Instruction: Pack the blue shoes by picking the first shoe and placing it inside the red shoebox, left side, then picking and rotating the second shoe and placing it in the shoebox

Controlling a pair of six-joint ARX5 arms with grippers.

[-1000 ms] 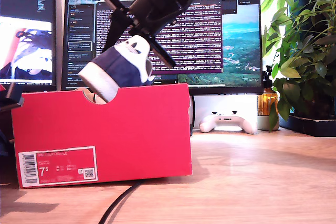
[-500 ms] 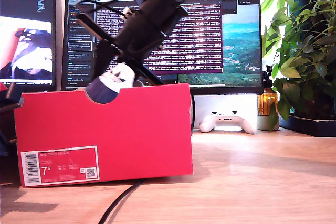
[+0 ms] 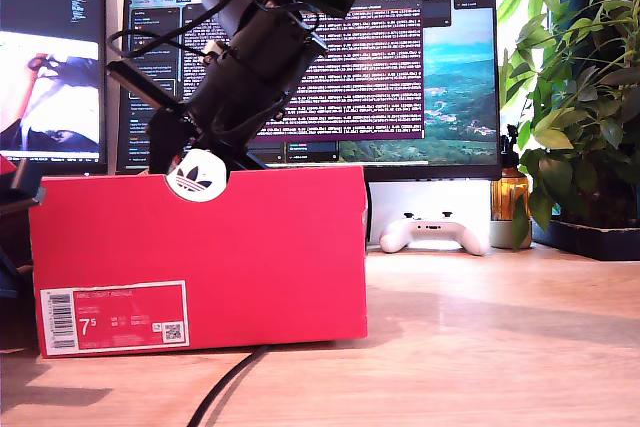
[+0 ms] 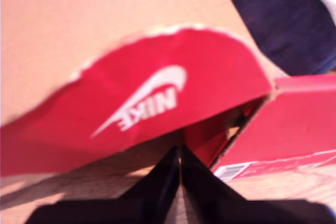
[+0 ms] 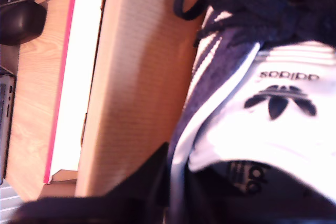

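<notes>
Shoe going down into the red shoebox (image 3: 200, 257), nearly seated.

Vs 1 s ago: blue shoe (image 5: 231, 66) was tilted above the box rim; now sunk inside, only its white adidas heel tab shows in the rim notch, so release looks close. My second gripper (image 5: 170, 182) is clamped on the shoe's heel collar. My first gripper (image 4: 179, 179) has jaws together, holding nothing, just outside a box flap. Readable: "NIKE" on flap, "adidas" on shoe, "7.5" on box label.

Blue shoe (image 3: 199, 179) hidden behind red shoebox (image 3: 200, 257) wall except white heel tab in notch. Second gripper (image 5: 170, 182) jaw tips cut by frame edge. First wrist view blurred; first gripper (image 4: 180, 174) grip indeterminate. Label (image 3: 113, 318) small print illegible.
</notes>
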